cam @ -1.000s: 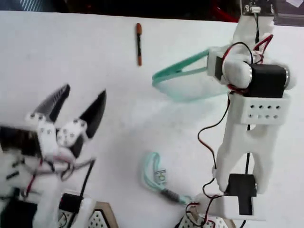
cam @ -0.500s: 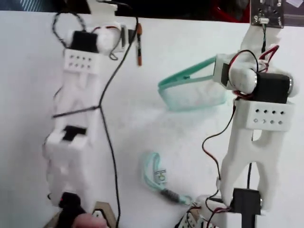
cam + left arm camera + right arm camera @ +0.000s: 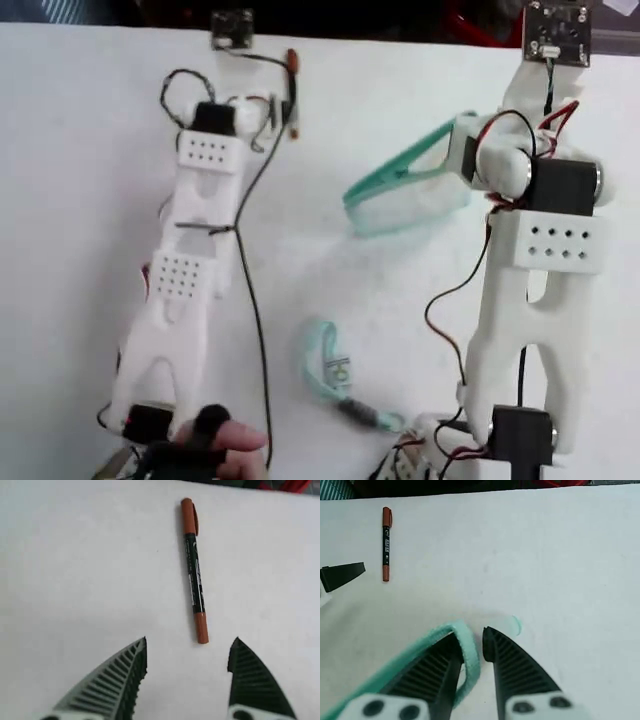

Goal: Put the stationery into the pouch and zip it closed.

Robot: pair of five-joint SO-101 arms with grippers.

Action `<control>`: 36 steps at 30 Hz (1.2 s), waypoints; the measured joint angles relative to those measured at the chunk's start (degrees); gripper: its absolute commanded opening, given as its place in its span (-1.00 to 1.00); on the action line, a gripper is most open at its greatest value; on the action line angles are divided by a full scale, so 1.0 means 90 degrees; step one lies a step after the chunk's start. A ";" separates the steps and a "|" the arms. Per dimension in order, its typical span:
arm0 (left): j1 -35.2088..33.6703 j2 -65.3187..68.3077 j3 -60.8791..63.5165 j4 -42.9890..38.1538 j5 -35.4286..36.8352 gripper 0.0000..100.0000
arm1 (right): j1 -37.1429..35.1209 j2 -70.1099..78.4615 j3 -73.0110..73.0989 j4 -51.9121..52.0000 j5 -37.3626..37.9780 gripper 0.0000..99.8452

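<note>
The pen point(image 3: 292, 92) lies flat on the white surface point(image 3: 80, 150) near its far edge, with brown ends and a dark barrel. The left arm is stretched far out over the surface toward it. In the left wrist view the left claw point(image 3: 189, 652) is spread wide open and holds nothing. The near end of the pen point(image 3: 194, 570) lies just ahead of the gap between its two black ribbed fingers point(image 3: 131, 667), not touching either.

The pouch point(image 3: 410, 200) is a see-through pocket with a teal rim, and it sits to the right of the pen and well apart from it. The right claw point(image 3: 471, 636) is clamped on that teal rim, with the band of the pouch point(image 3: 471, 657) pinched between its fingers. From the high view the rim slants up toward the right arm's wrist, so the pouch mouth gapes on the side facing the pen. In the right wrist view the pen point(image 3: 385, 542) lies farther off on the surface, beside a black fingertip of the left claw.

A teal strap point(image 3: 325, 365) with a dark end lies loose on the surface between the two arm bases, touching neither pen nor pouch.
</note>
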 measured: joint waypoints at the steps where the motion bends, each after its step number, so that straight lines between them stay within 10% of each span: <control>1: 0.0068 0.0078 0.0068 -0.0147 -0.0078 -0.47 | 0.0000 0.0000 0.0049 0.0000 0.0000 -0.96; 22: 0.0264 0.0371 0.1475 -0.1905 -0.1524 -0.83 | 0.0000 -0.1768 0.2198 -0.1153 0.0000 -0.96; 36: 0.0254 0.0615 0.0801 -0.2393 -0.0908 -0.53 | -0.0215 -0.0469 0.1074 -0.0850 0.0156 -0.96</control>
